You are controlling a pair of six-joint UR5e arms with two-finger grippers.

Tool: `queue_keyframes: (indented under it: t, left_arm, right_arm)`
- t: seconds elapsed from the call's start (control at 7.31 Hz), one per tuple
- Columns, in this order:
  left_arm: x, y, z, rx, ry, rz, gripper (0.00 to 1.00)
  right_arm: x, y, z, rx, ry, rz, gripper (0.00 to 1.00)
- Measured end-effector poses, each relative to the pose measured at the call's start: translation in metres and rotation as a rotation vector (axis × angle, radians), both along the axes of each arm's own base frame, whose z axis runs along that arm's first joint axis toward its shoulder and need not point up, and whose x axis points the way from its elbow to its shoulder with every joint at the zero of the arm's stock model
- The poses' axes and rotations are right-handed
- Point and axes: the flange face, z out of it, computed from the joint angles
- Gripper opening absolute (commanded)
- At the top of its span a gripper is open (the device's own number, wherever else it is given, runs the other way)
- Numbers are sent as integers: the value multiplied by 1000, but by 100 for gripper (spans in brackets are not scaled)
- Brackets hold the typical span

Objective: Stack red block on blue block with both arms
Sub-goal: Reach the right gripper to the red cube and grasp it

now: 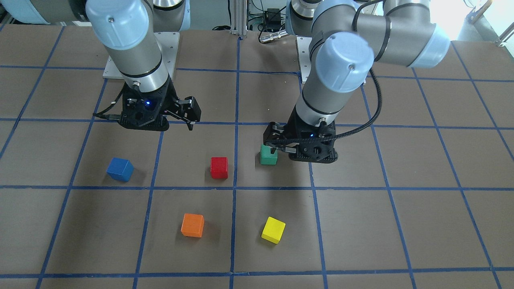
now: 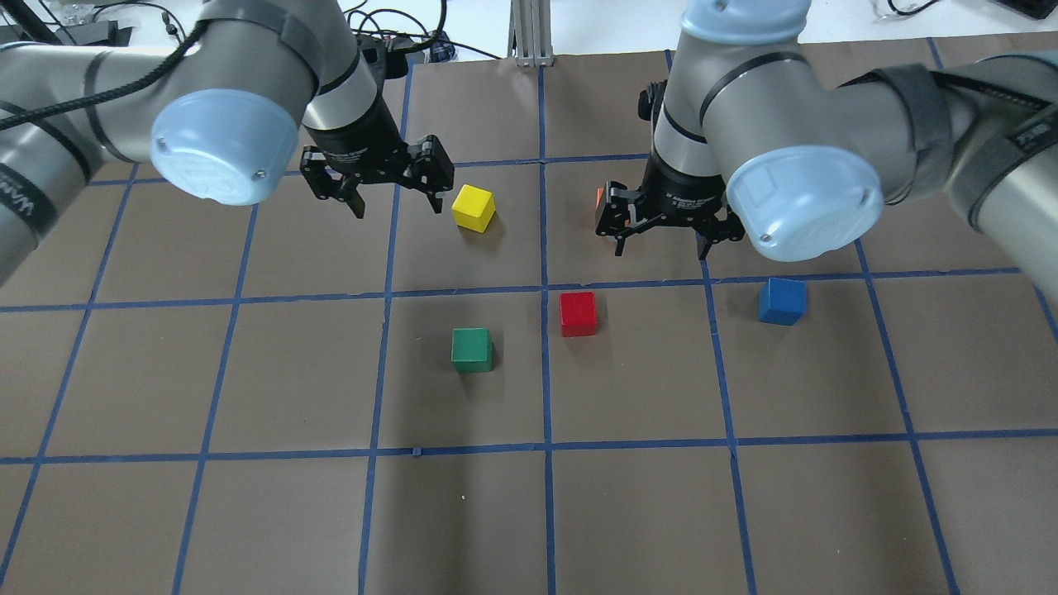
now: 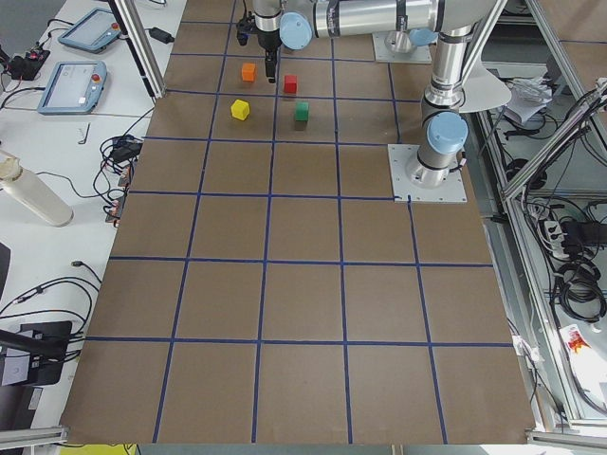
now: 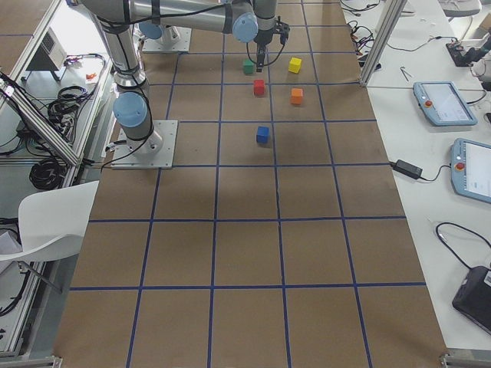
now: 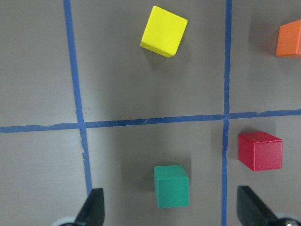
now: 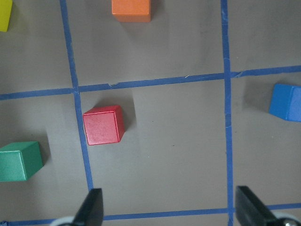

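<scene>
table (image 2: pixel 248 512), red block (image 6: pixel 103 125) ahead of right claw (image 6: pixel 169 206)

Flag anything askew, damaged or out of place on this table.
Nothing stands out. The red block, blue block, green cube, yellow cube and orange cube sit apart, flat on the table; blue and yellow are turned against the tape grid. The left gripper and right gripper hang open, empty.

red block (image 2: pixel 578 313) standing apart, green block (image 2: pixel 472 349) its nearest neighbour, blue block (image 2: pixel 781 301) open on all sides
</scene>
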Motion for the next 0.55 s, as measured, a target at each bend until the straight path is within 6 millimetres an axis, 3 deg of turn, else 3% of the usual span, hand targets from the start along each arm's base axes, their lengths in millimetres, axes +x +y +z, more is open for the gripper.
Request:
queue_keyframes:
  t: [0.27, 0.55]
  left_arm:
    - [27, 16, 17, 21, -10, -31, 100]
    - [37, 26, 27, 19, -10, -53, 100]
  right_arm:
    - [19, 6, -38, -16, -5, -6, 100]
    - [55, 10, -81, -20, 0, 4, 100]
